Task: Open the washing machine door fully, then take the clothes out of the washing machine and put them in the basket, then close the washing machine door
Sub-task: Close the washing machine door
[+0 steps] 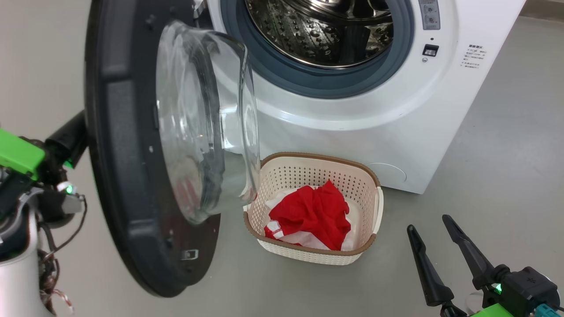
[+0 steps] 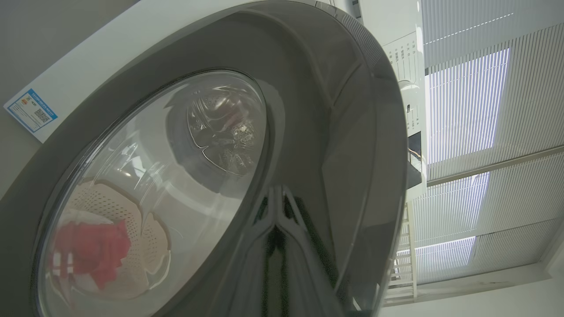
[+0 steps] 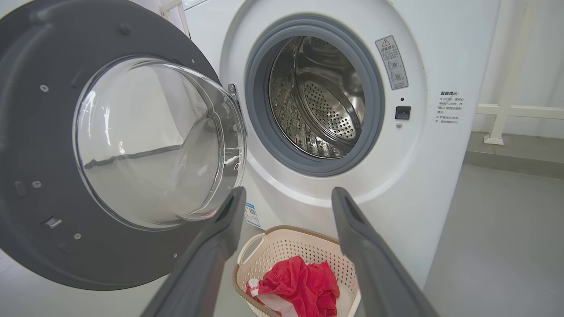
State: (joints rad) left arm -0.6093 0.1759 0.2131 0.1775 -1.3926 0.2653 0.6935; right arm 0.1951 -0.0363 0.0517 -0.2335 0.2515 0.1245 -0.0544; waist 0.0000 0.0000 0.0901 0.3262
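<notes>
The washing machine (image 1: 379, 127) stands with its door (image 1: 119, 176) swung out to the left, and its steel drum (image 3: 321, 101) looks bare. On the floor in front, the basket (image 1: 368, 176) holds the red and white clothes (image 1: 313, 213). My left gripper (image 2: 276, 240) is shut, with its fingertips against the door's glossy outer rim (image 2: 343, 145), behind the door in the head view. My right gripper (image 1: 429, 224) hangs open and holds nothing, low and to the right of the basket (image 3: 282, 248). In the right wrist view, its open fingers (image 3: 229, 220) frame the clothes (image 3: 299, 281).
Grey floor (image 1: 506, 167) spreads to the right of the machine and the basket. A white railing (image 3: 506, 110) stands behind the machine on the right. My left arm's white body and green part (image 1: 17, 154) sit at the far left beside the door.
</notes>
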